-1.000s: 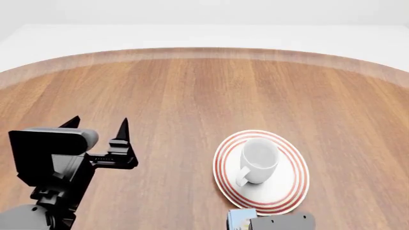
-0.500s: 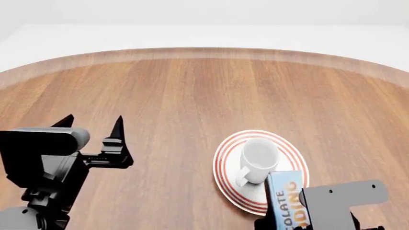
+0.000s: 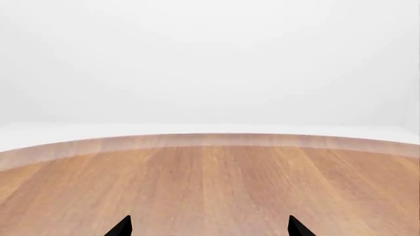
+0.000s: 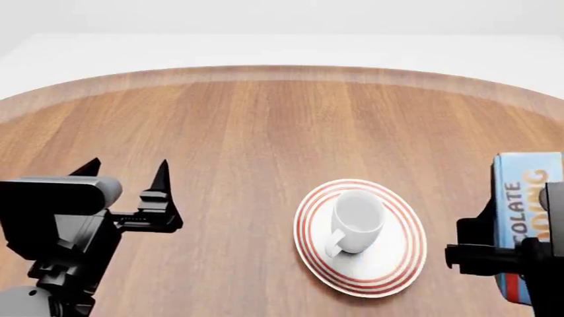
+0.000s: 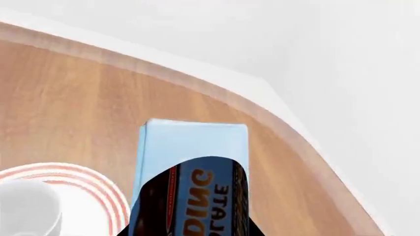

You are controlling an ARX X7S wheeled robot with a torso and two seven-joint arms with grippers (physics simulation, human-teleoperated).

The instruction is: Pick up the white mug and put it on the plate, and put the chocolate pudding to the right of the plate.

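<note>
Pudding carton [image 4: 526, 218] in right claw [image 4: 506, 257], near table's right edge [image 4: 529, 99]

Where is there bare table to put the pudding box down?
Bare wood lies right of the plate, under the held pudding box, and between the plate and the left gripper. The plate is taken by the white mug.

Round wood table [image 4: 264, 132], plank grain running away from the camera, lighter band along the curved edge. Beyond the rim a pale white floor [image 4: 282, 46], blending into plain white walls [image 3: 210, 59]. Light is even and diffuse, soft shadows only.
</note>
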